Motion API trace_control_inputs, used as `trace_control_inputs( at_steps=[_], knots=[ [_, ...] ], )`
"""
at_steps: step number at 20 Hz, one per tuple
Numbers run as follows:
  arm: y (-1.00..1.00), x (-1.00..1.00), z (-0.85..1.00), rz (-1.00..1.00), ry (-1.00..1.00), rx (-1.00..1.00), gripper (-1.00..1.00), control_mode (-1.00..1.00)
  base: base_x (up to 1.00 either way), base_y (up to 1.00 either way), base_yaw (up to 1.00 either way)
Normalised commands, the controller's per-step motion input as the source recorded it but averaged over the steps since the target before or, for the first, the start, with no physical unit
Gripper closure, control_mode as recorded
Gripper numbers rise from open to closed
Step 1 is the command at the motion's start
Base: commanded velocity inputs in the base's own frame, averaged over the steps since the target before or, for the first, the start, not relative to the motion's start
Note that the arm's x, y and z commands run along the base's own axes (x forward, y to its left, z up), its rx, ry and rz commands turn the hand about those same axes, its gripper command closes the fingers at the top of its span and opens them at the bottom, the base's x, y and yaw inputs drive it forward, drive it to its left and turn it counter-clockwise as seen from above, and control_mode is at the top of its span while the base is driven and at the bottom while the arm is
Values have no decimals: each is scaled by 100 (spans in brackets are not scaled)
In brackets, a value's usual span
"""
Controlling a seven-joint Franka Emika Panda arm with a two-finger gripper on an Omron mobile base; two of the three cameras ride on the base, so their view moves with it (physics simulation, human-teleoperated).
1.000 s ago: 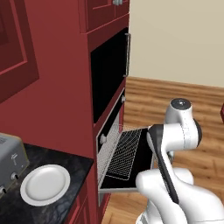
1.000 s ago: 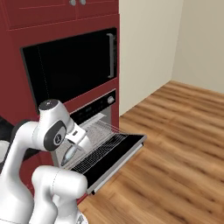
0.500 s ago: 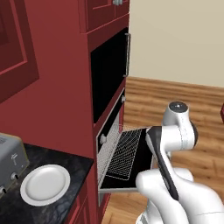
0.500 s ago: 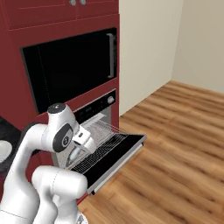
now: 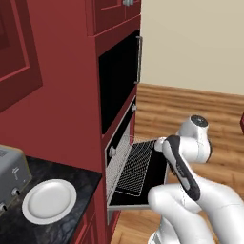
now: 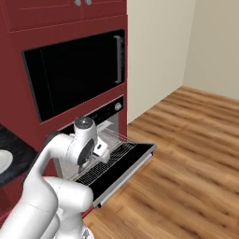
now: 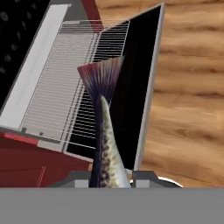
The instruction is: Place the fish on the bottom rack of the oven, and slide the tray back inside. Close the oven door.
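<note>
My gripper (image 7: pixel 111 177) is shut on the fish (image 7: pixel 106 148), a slim dark speckled body whose fanned tail points away from the hand. Below the tail lies the bottom rack (image 7: pixel 61 92), a silver wire grid pulled out over the open oven door (image 7: pixel 131 87), whose black inner face lies flat. In the right base view the gripper (image 6: pixel 101 150) hangs just above the rack (image 6: pixel 112 156) and the door (image 6: pixel 128 168), in front of the oven (image 6: pixel 107 110). The left base view shows the rack (image 5: pixel 136 164) on the door (image 5: pixel 152 183), with my arm beside it.
A round white plate (image 5: pixel 49 200) and a silver toaster (image 5: pixel 9 172) sit on the dark counter at the left. A black-fronted unit with a vertical bar handle (image 6: pixel 119 58) sits above the oven. Wooden floor (image 6: pixel 186 154) stretches to the right of the door.
The arm has swung a little further out over the open door, carrying the fish. The rack and door have not moved.
</note>
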Motion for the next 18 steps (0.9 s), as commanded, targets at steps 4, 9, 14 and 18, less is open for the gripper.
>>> trace_control_inputs(
  at_steps=[4, 9, 14, 18],
  knots=[
    [3, 56, -25, 0, 0, 20, 100, -100, 0, 0, 0],
    [27, 50, -34, 0, 0, 7, 100, -100, 0, 0, 0],
    [29, 53, -44, 0, 0, 3, 100, -100, 0, 0, 0],
    [11, 22, -56, 0, -7, 1, 100, -100, 0, 0, 0]
  ],
)
